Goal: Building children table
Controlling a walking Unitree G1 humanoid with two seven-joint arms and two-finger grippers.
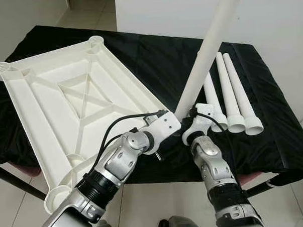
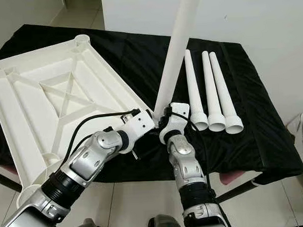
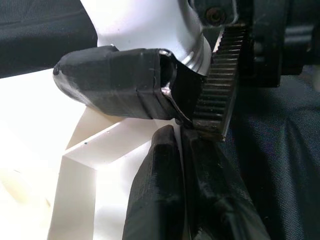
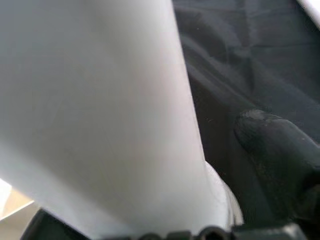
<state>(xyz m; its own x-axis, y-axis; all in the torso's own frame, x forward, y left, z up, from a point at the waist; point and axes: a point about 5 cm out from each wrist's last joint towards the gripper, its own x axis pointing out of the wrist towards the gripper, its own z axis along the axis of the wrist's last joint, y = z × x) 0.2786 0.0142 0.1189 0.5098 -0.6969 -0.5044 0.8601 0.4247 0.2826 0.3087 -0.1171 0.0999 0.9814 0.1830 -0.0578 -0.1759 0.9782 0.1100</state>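
A bench (image 1: 273, 138) draped in black cloth stands by a white wall on pale floor tiles. The white tabletop (image 1: 65, 102) lies upside down on its left half; three white legs (image 1: 231, 97) lie side by side at right. The right gripper (image 1: 188, 123) is open around a fourth leg (image 1: 209, 45), which tilts upward. The left gripper (image 3: 182, 185), fingers closed on the tabletop's rim, sits just beside the leg, at the tabletop's near right corner.
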